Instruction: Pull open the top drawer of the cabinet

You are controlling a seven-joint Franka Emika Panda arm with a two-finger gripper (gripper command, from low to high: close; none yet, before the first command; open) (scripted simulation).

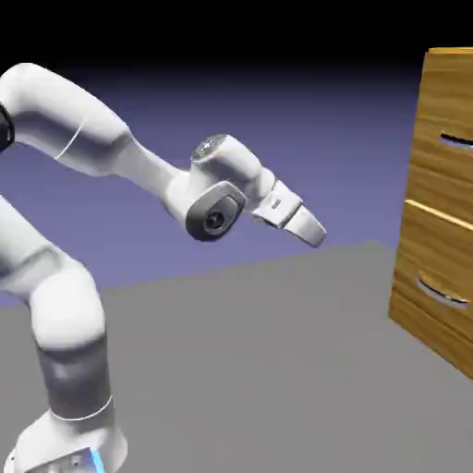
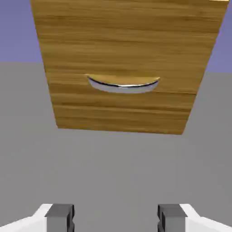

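The gripper stood wide open, its two tips well apart with nothing between them. In the exterior view the top drawer was the upper front of the cabinet, on the exterior view's right; from the fingers, its handle lay toward two o'clock, higher than the tips and well apart from them. The hand sloped down toward four o'clock, and in the hand view the lower handle showed at twelve o'clock, its long axis running from nine to three, like the spread of the tips. The next move, I judged, called for raising and levelling the hand before reaching forward.
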